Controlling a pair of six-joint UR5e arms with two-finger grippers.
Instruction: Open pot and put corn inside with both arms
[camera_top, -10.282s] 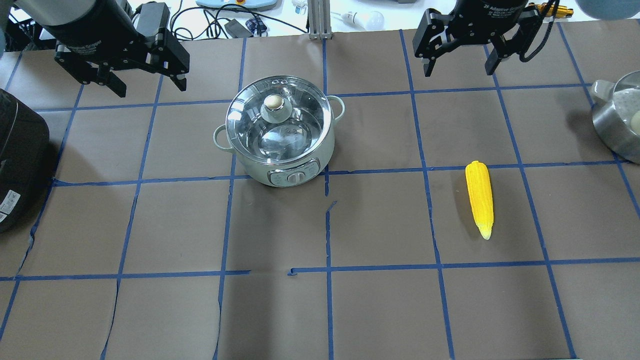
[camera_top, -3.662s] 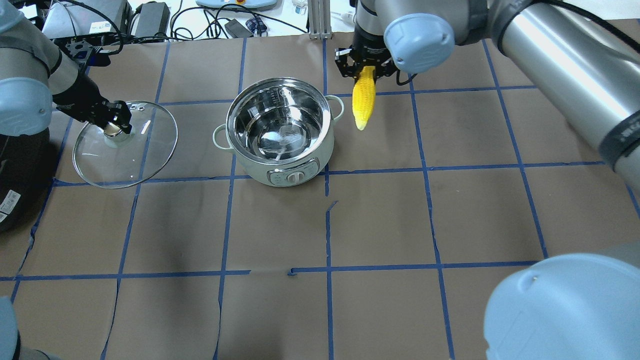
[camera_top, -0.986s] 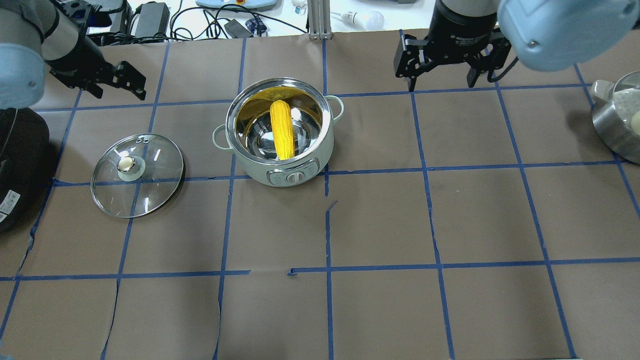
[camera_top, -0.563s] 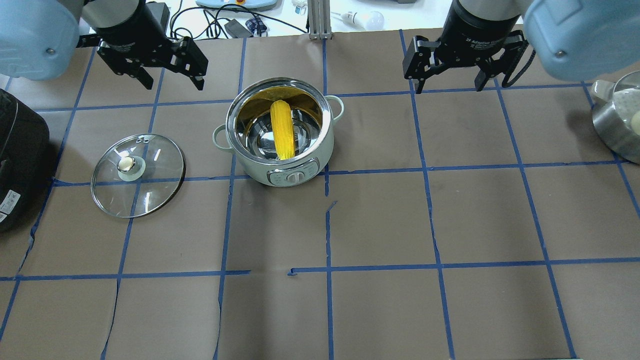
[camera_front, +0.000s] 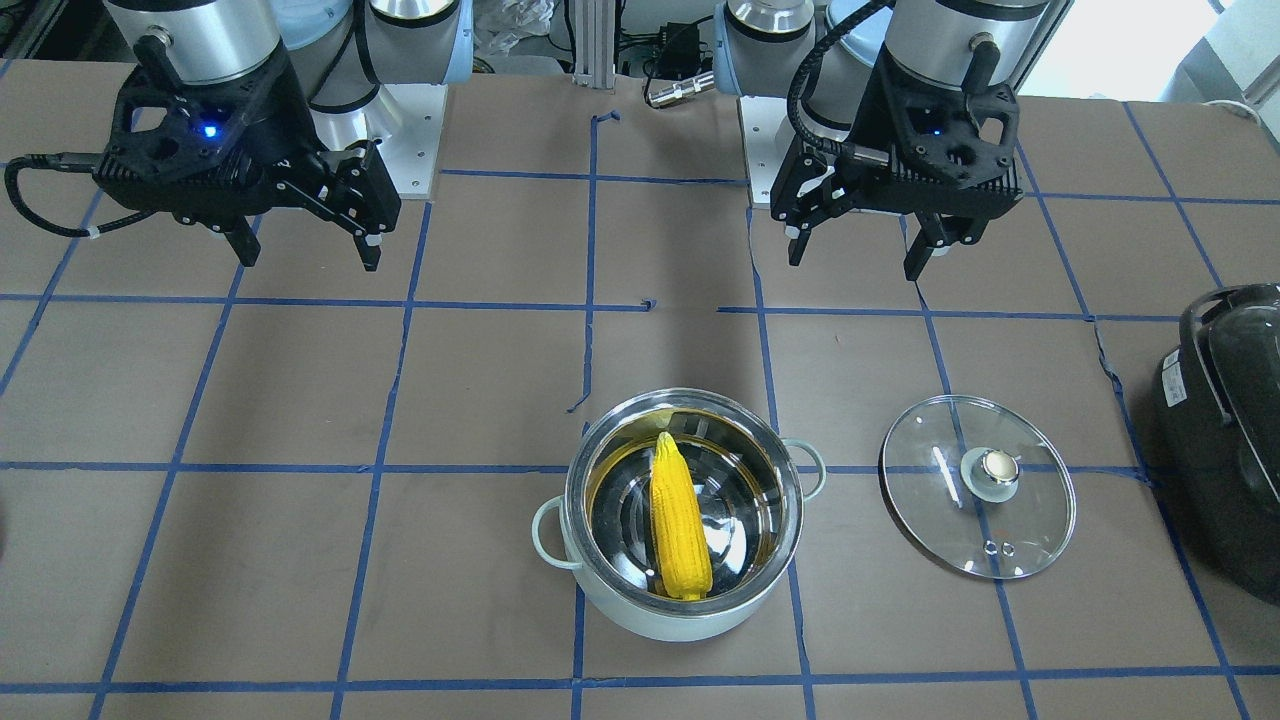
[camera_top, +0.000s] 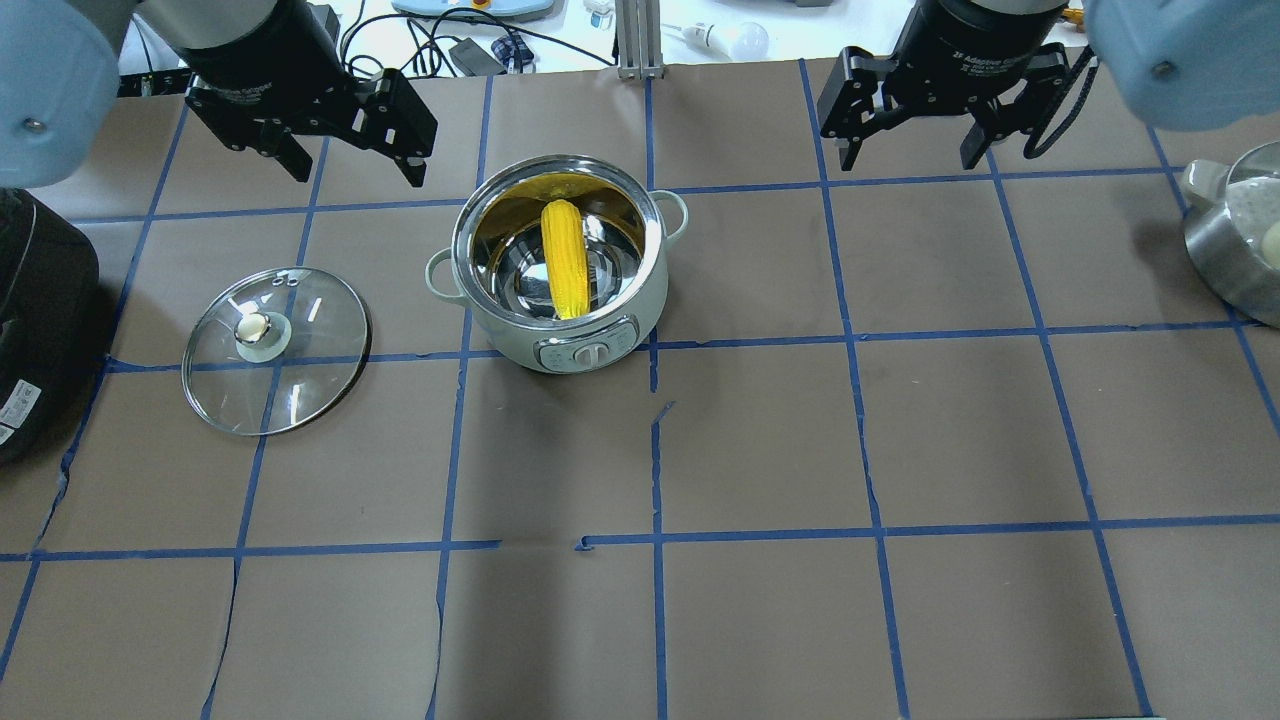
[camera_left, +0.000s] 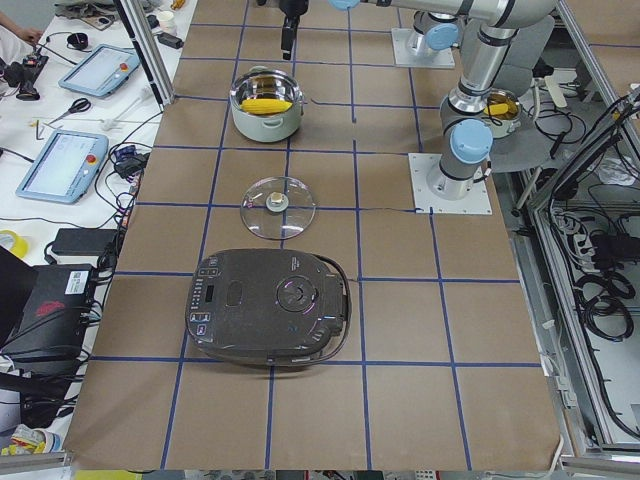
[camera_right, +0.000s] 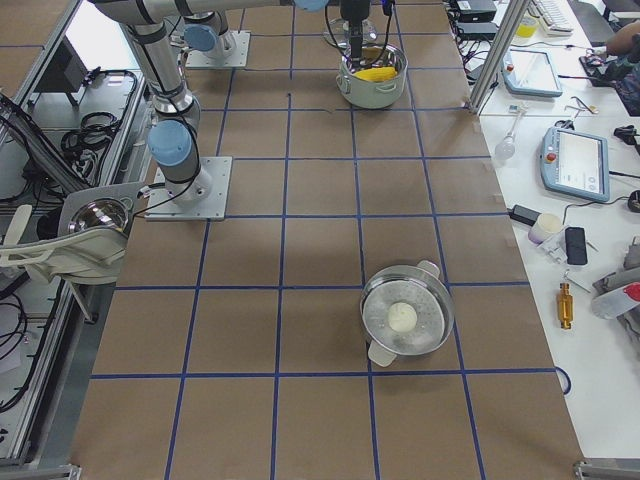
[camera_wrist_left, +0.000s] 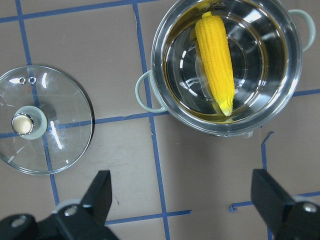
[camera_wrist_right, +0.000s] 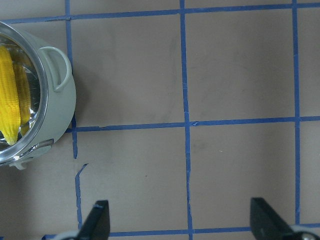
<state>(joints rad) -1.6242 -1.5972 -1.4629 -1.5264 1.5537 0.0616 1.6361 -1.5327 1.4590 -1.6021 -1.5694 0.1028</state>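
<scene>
The corn (camera_top: 565, 258) lies inside the open mint-green pot (camera_top: 648, 297), slanted across the steel interior with its tapered tip toward the control-panel side. The glass lid (camera_top: 300, 375) rests flat on the table (camera_top: 760, 450), knob up, well apart on the pot's left. The left gripper (camera_top: 356, 172) and right gripper (camera_top: 912, 157) hover beyond the pot, jaws spread wide, both empty

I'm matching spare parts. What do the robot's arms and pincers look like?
The left arm and right arm are silver-grey tubes with light-blue joint caps. The left pincer and right pincer are black, ribbed blocks with two slim fingers, a small blue light, a looping black cable, and white lettering on the wrist collar.
</scene>
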